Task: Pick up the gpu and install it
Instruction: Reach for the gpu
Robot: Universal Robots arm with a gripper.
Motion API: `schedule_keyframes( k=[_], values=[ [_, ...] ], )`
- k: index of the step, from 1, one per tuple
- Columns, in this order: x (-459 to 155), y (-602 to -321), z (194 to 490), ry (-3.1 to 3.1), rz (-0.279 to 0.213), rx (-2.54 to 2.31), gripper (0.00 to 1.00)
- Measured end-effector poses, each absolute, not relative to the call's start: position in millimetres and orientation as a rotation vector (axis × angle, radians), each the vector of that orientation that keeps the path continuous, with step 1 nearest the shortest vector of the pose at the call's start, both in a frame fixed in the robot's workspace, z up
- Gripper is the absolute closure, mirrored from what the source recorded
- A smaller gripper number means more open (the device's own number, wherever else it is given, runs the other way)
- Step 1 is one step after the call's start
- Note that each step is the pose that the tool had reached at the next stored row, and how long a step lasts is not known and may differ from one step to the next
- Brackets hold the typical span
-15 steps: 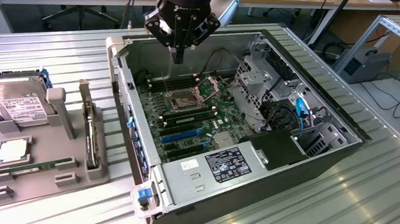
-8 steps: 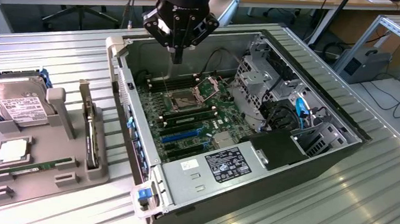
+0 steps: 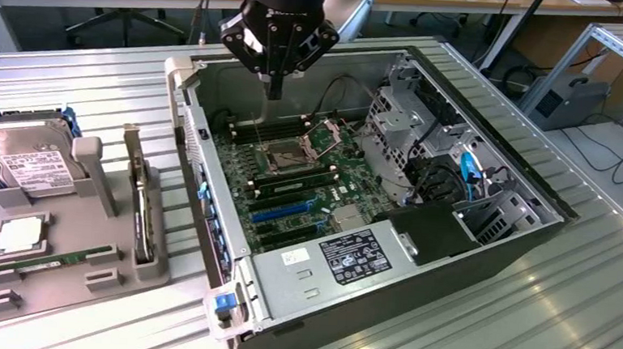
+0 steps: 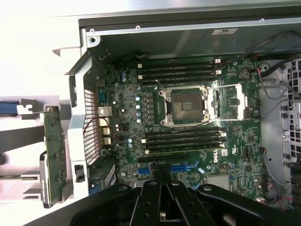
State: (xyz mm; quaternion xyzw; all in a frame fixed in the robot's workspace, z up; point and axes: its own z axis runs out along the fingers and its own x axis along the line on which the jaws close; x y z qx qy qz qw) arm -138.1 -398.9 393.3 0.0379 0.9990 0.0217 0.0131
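Overhead, closed empty claw (image 3: 274,89) above open case (image 3: 412,304) — gpu (image 3: 144,213) upright in gray tray (image 3: 61,281)

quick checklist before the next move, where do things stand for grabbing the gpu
1. Gripper empty: ok, nothing is held in it.
2. Gripper open for a grasp: not ok, it is shut.
3. Gpu ready to pick: ok, it stands on edge in the grey holder, on the exterior view's left of the case.
4. Gripper over the gpu: not ok, it hangs above the motherboard inside the open case.
5. Blue slots free: ok, no card sits in them.
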Motion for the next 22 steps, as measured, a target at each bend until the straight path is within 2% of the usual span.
schedule_keyframes(
  k=[22],
  values=[
    [-143.3,-398.9,393.3,3.112,0.068,0.118,0.89]
  ],
)
